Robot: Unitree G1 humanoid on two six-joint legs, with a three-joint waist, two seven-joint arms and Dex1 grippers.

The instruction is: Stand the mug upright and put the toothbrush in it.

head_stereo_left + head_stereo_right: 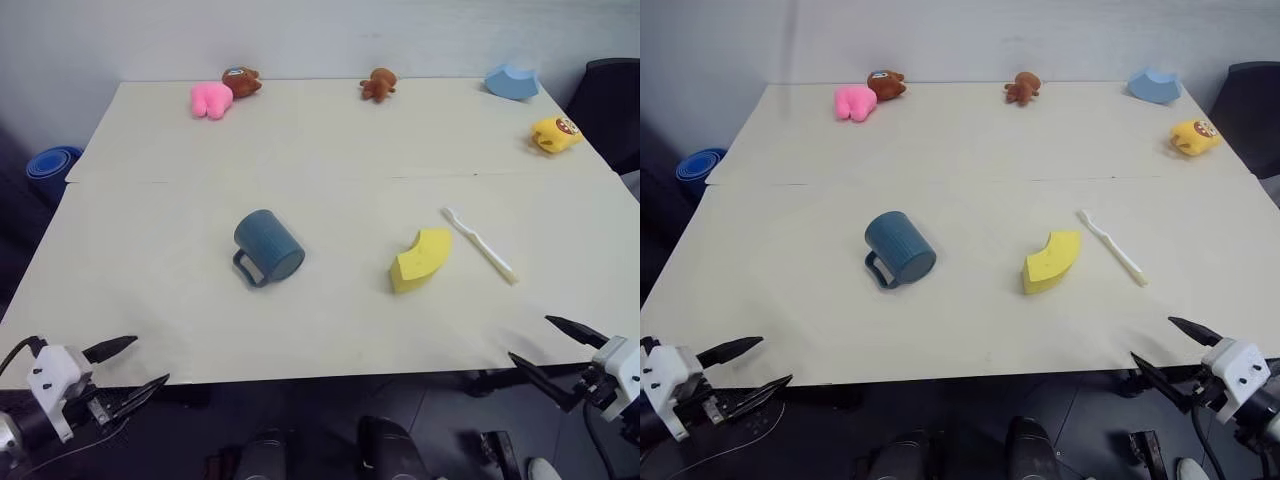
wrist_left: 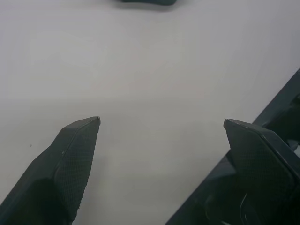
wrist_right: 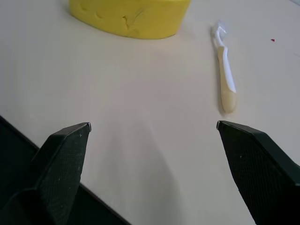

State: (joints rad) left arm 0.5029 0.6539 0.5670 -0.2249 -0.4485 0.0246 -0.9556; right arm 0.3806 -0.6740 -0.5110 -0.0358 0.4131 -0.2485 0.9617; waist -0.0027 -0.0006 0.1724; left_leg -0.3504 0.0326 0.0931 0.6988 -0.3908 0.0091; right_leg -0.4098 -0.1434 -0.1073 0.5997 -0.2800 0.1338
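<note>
Nearest the camera, both grippers are seen at the near table edge: left gripper (image 1: 133, 364) at the near left corner, right gripper (image 1: 545, 346) at the near right corner, each w/ fingers spread wide and nothing between them; neither is touching anything. By size then: the table (image 1: 330, 150), cream-topped, w/ a seam running across its middle. The mug (image 1: 268, 247) is found lying on its side, left of centre on the near half, handle toward the near edge, well apart from the left gripper. A yellow sponge (image 1: 420, 259) is seen right of centre, curved, flat on the top. Just beside it, to its right but not touching, the toothbrush (image 1: 480, 244) is laid flat, bristle end toward the far side, handle end angled toward the near right; it's the item closest to the right gripper, though still apart. Along the far edge are a pink toy (image 1: 211, 99) touching a brown toy (image 1: 242, 81), another brown toy (image 1: 378, 84) approx. mid-edge, a light blue lump (image 1: 511, 81) and, at the right edge, a yellow toy (image 1: 556, 134).
</note>
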